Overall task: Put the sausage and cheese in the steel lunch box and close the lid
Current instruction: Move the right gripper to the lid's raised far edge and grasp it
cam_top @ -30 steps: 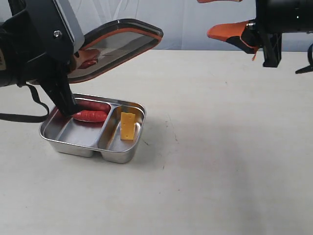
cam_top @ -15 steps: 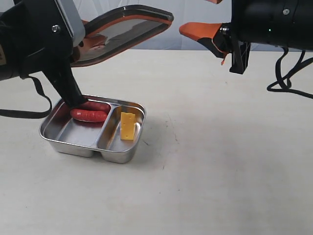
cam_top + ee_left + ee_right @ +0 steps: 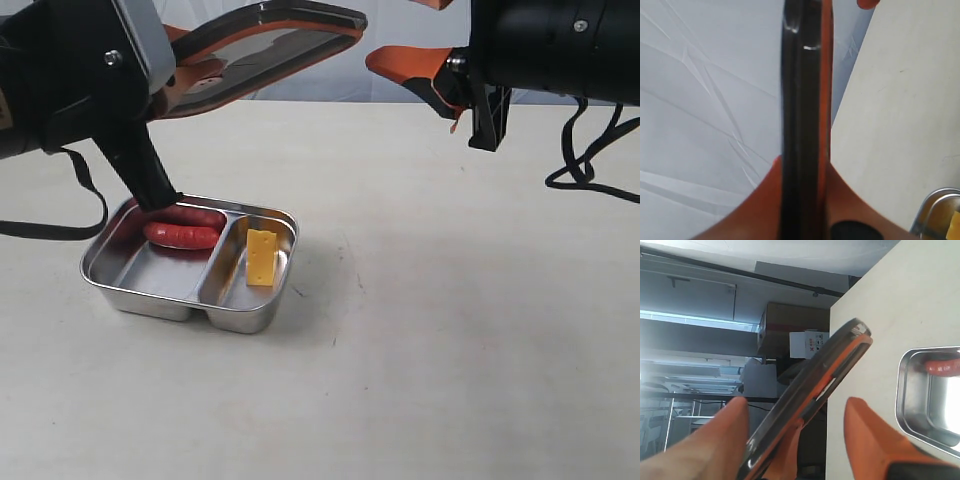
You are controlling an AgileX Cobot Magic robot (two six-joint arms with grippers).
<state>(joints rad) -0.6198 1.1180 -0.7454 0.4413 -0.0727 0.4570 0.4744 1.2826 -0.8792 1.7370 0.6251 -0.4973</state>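
Observation:
The steel lunch box [image 3: 150,290] sits open on the table, with the sausage [image 3: 184,234] in its left compartment and the cheese [image 3: 262,257] in its right one. My left gripper [image 3: 188,62] is shut on the lid [image 3: 268,38], holding it tilted in the air above and behind the box. In the left wrist view the lid [image 3: 802,90] runs edge-on between the orange fingers [image 3: 762,200]. My right gripper [image 3: 385,30] hangs open just right of the lid's free end. In the right wrist view the lid [image 3: 810,385] shows between its spread fingers [image 3: 867,440], and touching cannot be told.
A black cable [image 3: 600,150] hangs in a loop from the right arm, and another hangs from the left arm. Bare tabletop [image 3: 430,330] stretches right of and in front of the box. A white backdrop stands behind the table's far edge.
The left gripper has lifted the lid higher and carried it slightly right. The right arm swung in leftward toward the lid's end, then held still.

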